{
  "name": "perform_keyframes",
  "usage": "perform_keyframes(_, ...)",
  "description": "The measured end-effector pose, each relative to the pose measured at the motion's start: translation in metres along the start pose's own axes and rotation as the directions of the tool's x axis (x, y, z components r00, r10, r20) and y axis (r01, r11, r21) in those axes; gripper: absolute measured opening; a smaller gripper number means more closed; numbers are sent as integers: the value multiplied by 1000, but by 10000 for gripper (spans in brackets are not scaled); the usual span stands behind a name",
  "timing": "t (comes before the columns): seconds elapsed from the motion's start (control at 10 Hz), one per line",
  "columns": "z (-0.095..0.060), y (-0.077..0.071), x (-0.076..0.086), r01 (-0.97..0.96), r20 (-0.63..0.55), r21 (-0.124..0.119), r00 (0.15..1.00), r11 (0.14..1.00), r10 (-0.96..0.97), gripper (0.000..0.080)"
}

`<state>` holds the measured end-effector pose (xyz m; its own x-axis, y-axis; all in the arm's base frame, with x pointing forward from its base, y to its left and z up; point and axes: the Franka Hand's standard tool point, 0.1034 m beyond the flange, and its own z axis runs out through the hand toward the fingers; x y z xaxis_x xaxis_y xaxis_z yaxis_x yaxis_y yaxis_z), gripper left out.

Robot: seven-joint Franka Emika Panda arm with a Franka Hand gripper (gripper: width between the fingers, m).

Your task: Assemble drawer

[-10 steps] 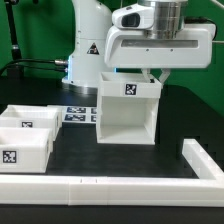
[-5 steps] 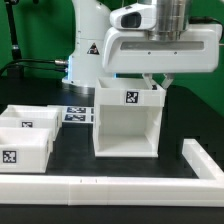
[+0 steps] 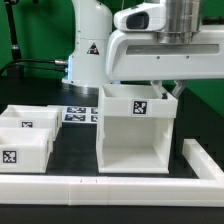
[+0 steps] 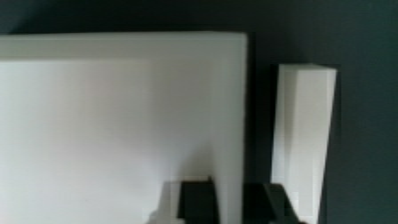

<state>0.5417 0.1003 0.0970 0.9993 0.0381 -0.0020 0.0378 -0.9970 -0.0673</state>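
Black table (image 3: pixel 75 155): casing (image 3: pixel 137 135) upright, trays (image 3: pixel 22 152) near, border wall (image 3: pixel 100 187) in front.

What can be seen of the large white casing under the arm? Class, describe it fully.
The casing is a matte white, plastic-looking hollow box with thin flat walls, open toward the camera. A black-and-white square tag sits on its upper front band. It is upright over the black table, to the exterior view's right of two smaller white trays and apart from them. The gripper pinches one wall at its top edge, a finger on each side.
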Motion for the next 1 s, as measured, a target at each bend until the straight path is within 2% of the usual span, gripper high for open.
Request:
perform_keyframes(0.4, -1, -1, 1, -23, -4, 2, 1000, 1000, 23, 38)
perform_keyframes(0.7, -1, -3, 1, -158, -4, 6, 987, 987, 158, 38)
perform_keyframes(0.8, -1, -1, 4, -208, -4, 10, 978, 978, 209, 38)
perform_keyframes(1.0, -2, 10, 36, -357, -20, 22, 934, 934, 358, 38)
